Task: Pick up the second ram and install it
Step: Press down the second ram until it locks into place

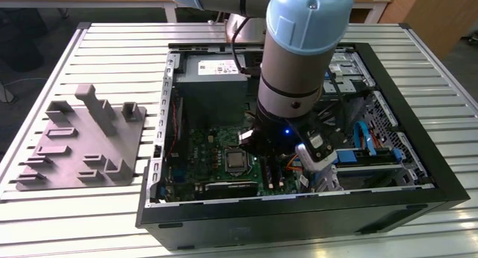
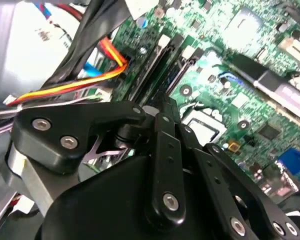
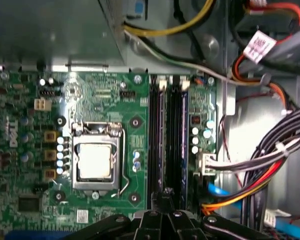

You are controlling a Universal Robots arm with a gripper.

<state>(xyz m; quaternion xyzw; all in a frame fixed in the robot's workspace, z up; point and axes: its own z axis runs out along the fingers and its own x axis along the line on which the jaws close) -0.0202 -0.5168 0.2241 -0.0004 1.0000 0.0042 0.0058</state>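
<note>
Reaching down into an open black case [image 1: 448,174] on a slatted table [image 1: 97,213], the arm [image 1: 299,56] hangs over the green motherboard [image 1: 201,151]. Tool [image 3: 166,200]: black linkages seen in both wrist views, tips directly above the memory slots [image 3: 167,130]; the fingers are shut together, but whether they are clamped on something cannot be told. Ram: not made out with certainty; the two long dark slots beside the processor socket [image 3: 95,161] are seen in the first wrist view, but whether a stick sits in either cannot be told. Socket: silver frame with pale square centre, just beside the slots on the board. Cables [image 3: 260,170]: bundle of black, red, yellow and orange leads running past the slots on the side away from the socket, one white plug seated on the board edge. Power supply [image 1: 212,73]: grey box inside the case, on the far side of the board in the exterior view. Fixture [image 1: 82,146]: grey stepped plastic block on the table, to the exterior view's left of the case, well apart from the tool.
</note>
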